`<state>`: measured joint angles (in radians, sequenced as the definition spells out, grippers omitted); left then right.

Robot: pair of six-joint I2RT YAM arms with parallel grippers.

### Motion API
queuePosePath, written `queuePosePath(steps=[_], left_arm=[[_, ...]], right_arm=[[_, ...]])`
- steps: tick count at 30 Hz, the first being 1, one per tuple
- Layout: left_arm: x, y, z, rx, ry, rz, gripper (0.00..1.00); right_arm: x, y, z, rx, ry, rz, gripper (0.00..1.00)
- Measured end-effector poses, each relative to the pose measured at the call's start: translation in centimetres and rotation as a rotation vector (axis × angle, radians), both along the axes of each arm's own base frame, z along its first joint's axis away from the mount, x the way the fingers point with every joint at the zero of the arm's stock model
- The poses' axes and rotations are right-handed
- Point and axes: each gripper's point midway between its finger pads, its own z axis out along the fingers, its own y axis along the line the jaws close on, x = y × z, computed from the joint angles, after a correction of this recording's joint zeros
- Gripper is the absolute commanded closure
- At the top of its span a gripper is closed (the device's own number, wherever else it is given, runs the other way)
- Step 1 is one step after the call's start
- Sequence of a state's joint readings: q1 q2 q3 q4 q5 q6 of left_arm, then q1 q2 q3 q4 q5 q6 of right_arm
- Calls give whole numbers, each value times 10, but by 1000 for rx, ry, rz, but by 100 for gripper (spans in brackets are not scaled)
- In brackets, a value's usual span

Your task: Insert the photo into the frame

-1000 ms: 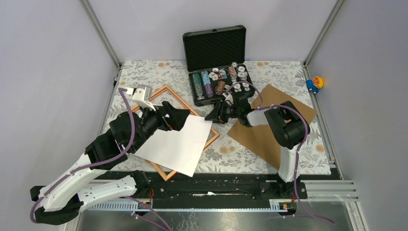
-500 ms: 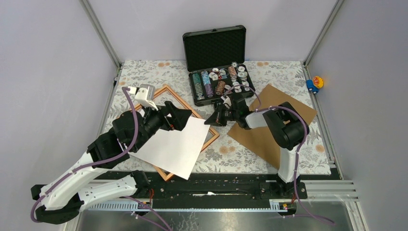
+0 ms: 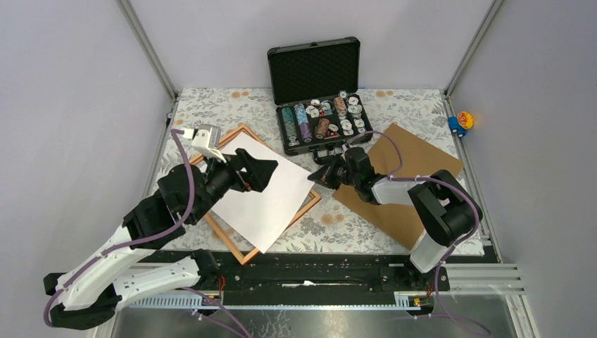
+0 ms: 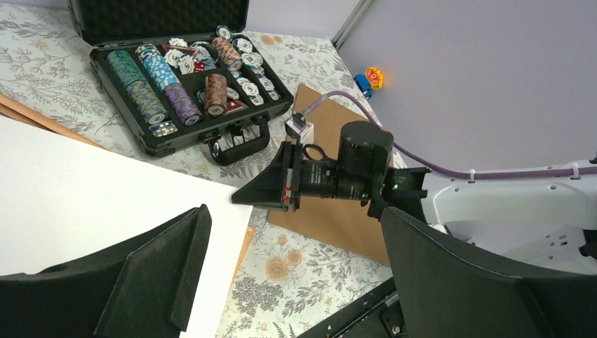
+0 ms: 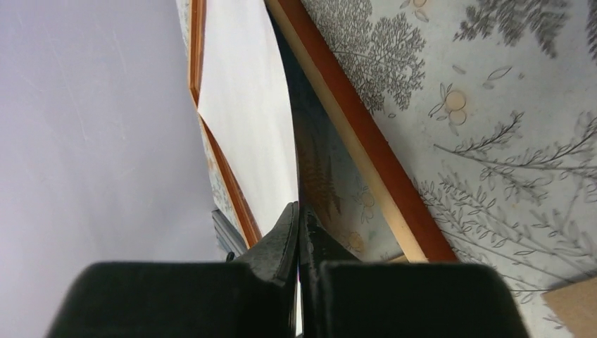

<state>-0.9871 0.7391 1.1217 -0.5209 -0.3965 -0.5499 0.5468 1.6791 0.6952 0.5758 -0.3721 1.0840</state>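
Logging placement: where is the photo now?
Top view, left of centre: the photo lies white-side-up across the frame, its right corner in the right pincer.

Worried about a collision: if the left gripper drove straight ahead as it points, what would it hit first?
Likely not the black right gripper, which is well below its path at the corner of the white-backed rectangular photo; what it would hit beyond is unclear.

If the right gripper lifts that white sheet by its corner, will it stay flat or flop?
Probably flop: the photo looks thin and bows near the pinch of the right gripper. It is likely light too, as one edge grip holds that side above the frame. Being so thin, it may buckle rather than slide if pushed.
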Motion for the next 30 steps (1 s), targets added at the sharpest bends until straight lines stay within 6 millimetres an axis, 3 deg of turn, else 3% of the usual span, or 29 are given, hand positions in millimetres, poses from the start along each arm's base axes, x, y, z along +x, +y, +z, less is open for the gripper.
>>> queuePosePath(steps=[10, 20, 30], left_arm=[[-3, 4, 5, -17, -11, 0, 1], [-3, 5, 5, -18, -12, 0, 1], [-3, 5, 5, -18, -12, 0, 1]], right_arm=[[-25, 27, -22, -101, -15, -108, 100], [-25, 28, -29, -174, -59, -221, 100], [-17, 39, -22, -186, -93, -272, 100]])
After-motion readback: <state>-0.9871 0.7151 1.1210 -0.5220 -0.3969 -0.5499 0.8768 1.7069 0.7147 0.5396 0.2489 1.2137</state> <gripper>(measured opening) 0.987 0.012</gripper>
